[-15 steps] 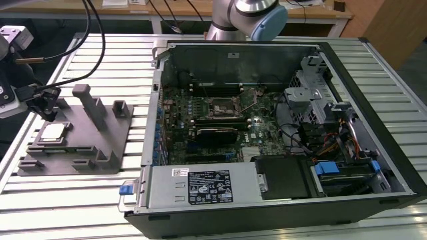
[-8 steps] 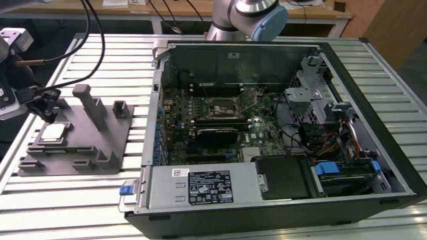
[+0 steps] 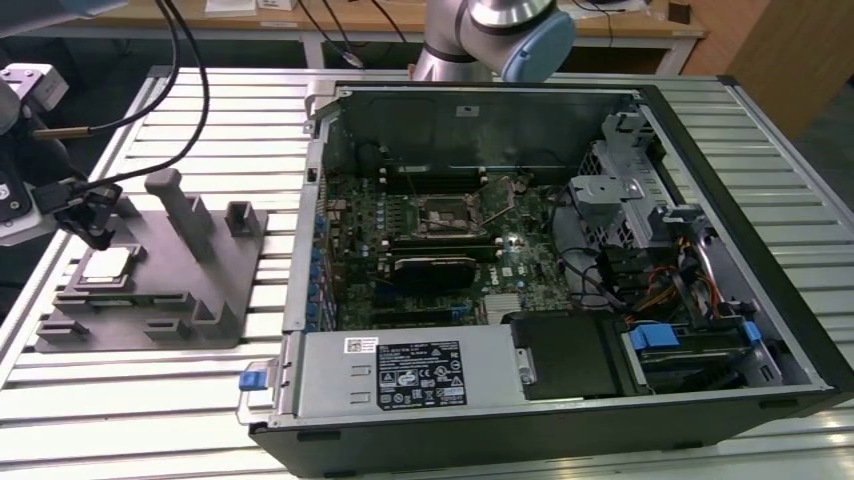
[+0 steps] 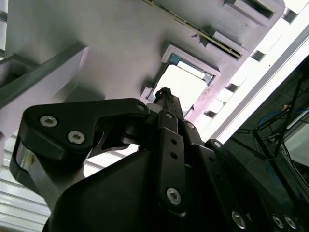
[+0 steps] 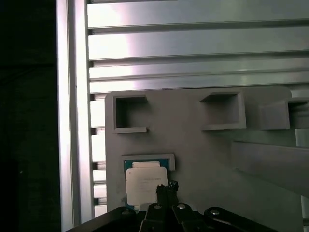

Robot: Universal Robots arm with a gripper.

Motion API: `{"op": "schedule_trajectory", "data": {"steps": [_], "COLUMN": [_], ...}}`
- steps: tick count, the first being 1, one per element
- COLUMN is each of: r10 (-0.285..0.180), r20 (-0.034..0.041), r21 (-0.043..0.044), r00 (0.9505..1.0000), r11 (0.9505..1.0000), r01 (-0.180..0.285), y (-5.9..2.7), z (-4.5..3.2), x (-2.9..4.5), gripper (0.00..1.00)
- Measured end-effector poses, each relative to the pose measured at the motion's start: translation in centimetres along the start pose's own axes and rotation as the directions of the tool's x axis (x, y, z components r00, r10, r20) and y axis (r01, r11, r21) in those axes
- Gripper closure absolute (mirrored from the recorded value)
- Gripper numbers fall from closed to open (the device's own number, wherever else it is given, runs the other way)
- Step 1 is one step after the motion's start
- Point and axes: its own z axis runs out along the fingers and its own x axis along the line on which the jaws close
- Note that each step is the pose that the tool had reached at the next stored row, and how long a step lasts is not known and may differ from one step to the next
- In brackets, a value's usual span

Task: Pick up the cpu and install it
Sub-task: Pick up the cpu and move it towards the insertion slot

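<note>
The cpu (image 3: pixel 107 263) is a small pale silver square lying flat in a framed recess of the grey fixture block (image 3: pixel 200 290), at the exterior view's left. My gripper (image 3: pixel 96 235) hangs just above it, apart from the chip, its black fingers drawn together and holding nothing. In the first wrist view the fingertips of the gripper (image 5: pixel 166 186) hover over one edge of the cpu (image 5: pixel 142 180). In the second wrist view the gripper (image 4: pixel 164 92) points at the cpu (image 4: pixel 186 87) in its recess.
An open computer case (image 3: pixel 747 200) lies to the exterior view's right of the fixture, with its motherboard socket (image 3: pixel 447 215) exposed. Upright posts (image 3: pixel 167 195) rise from the fixture close to the gripper. Everything rests on a slatted metal table (image 3: pixel 134 420).
</note>
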Motion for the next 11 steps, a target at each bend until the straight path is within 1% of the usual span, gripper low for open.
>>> {"op": "schedule_trajectory", "data": {"steps": [6,11], "r10": [0.000,0.000], "r20": [0.0000,0.0001], "r21": [0.0004,0.0004], "r00": [1.0000,1.0000], "r11": [1.0000,1.0000], "r01": [0.000,0.000], "y": [-0.10,-0.16], "z": [0.86,1.28], "x": [0.34,0.62], "gripper": [0.89,0.89]}}
